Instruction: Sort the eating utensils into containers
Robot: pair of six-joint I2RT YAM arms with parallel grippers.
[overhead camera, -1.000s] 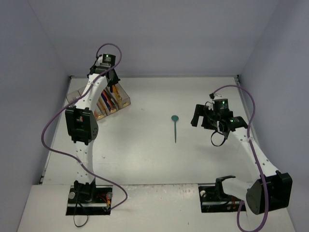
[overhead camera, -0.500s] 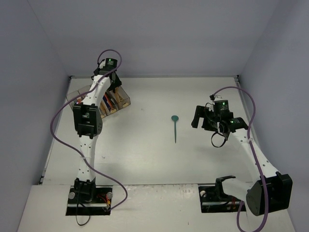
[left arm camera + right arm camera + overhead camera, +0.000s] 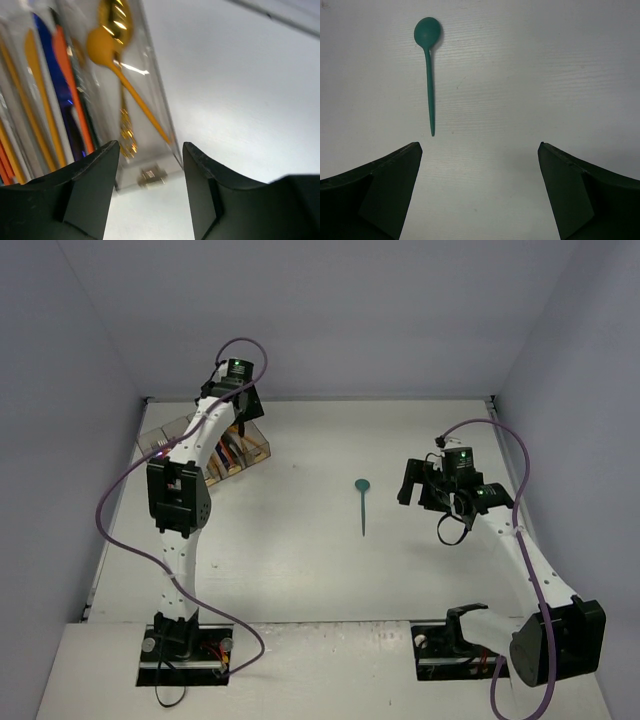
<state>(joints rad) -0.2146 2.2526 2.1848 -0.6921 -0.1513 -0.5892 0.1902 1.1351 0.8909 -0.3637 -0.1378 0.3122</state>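
The teal spoon [image 3: 428, 75] lies alone on the white table [image 3: 545, 75]. It is ahead and to the left of the right gripper [image 3: 480, 147], whose jaws are spread wide and hold nothing. Other utensils lie in the containers [image 3: 165, 120]. An orange spoon [image 3: 125, 80] and a gold spoon [image 3: 116, 20] share the end bin beneath the left gripper [image 3: 151, 150]. Its jaws are partly apart and empty, with more orange handles [image 3: 70, 80] in bins to its left.

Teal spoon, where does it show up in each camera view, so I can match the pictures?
Top external: teal spoon mid-table, bowl toward far wall.
Left wrist: not in it.
Right wrist: teal spoon upper left, bowl up.
Shared landmark: the open right gripper, near the spoon.
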